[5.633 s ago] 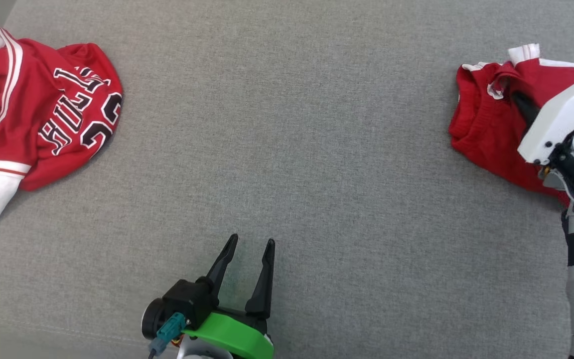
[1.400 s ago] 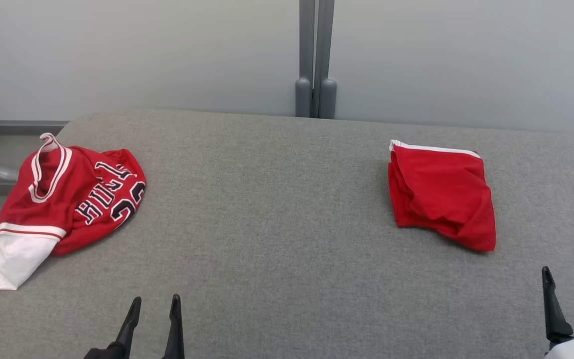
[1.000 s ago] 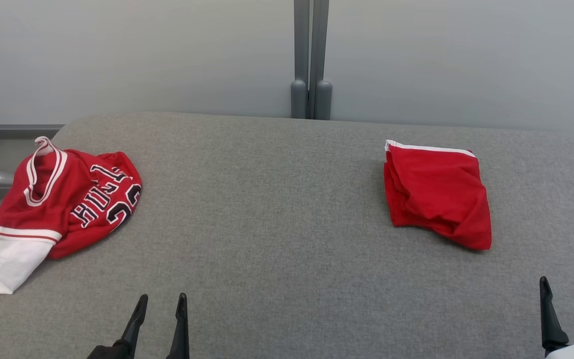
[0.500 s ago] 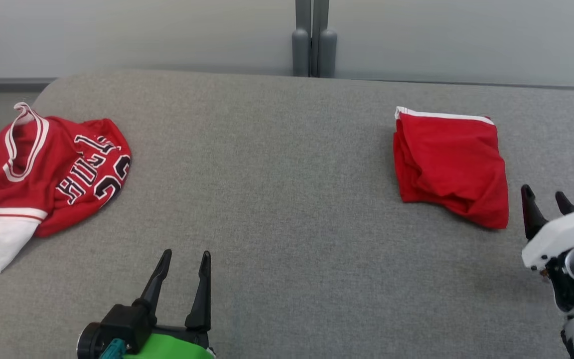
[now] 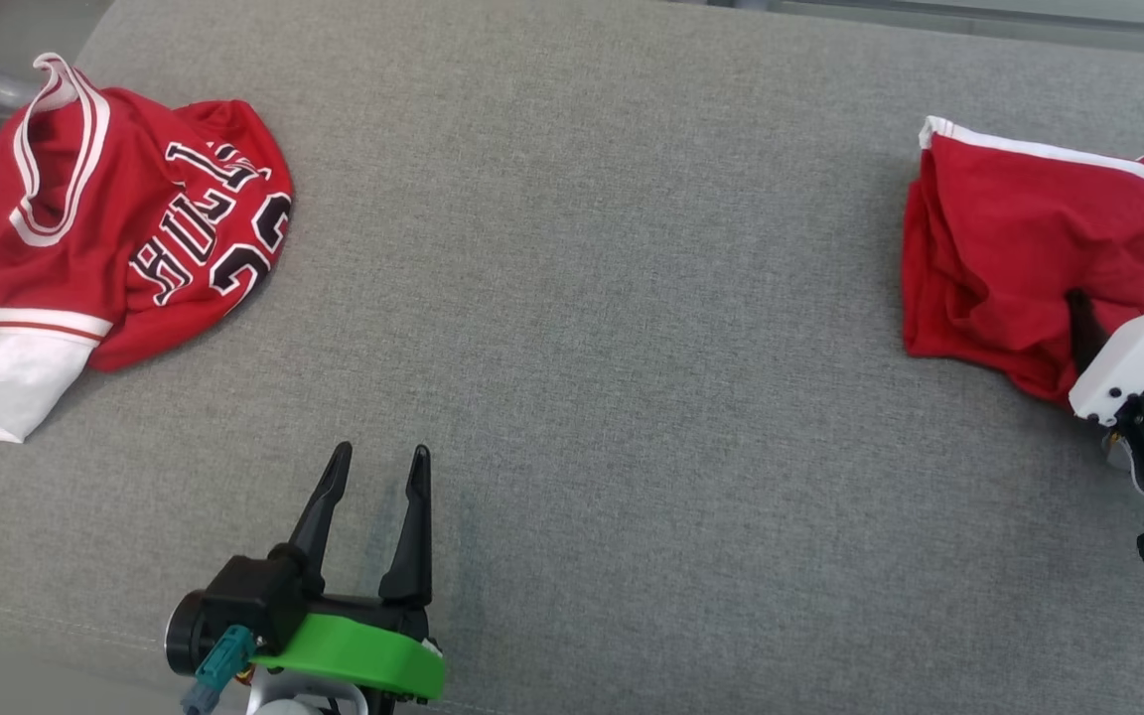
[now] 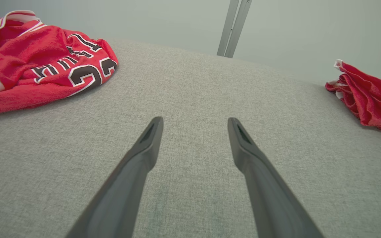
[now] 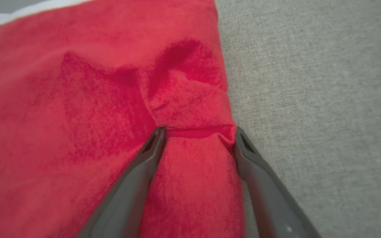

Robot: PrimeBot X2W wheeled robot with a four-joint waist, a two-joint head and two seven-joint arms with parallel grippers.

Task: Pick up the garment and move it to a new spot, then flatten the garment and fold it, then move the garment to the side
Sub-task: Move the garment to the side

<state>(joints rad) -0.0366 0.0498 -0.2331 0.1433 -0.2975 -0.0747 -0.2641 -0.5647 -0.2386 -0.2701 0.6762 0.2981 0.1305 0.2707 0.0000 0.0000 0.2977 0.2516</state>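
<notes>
Fingers point(image 7: 144, 165) of the right gripper point(image 7: 199, 130) stand apart, straddling a garment point(image 7: 61, 82) ridge, probably touching, set to pinch; left gripper point(image 5: 380, 452) spread, lower left.

The grey surface point(image 5: 572, 298) is lit brightly and evenly by diffuse light from above. Only soft, narrow shadows are cast: one along the near edge of the folded red garment point(image 5: 1019, 248), another under the jersey point(image 5: 115, 218) well apart from that garment. In the right wrist view the garment is rendered soft and oversaturated, its weave blurred. In the left wrist view the surface's far edge beside the garment is bowed by the wide lens.
</notes>
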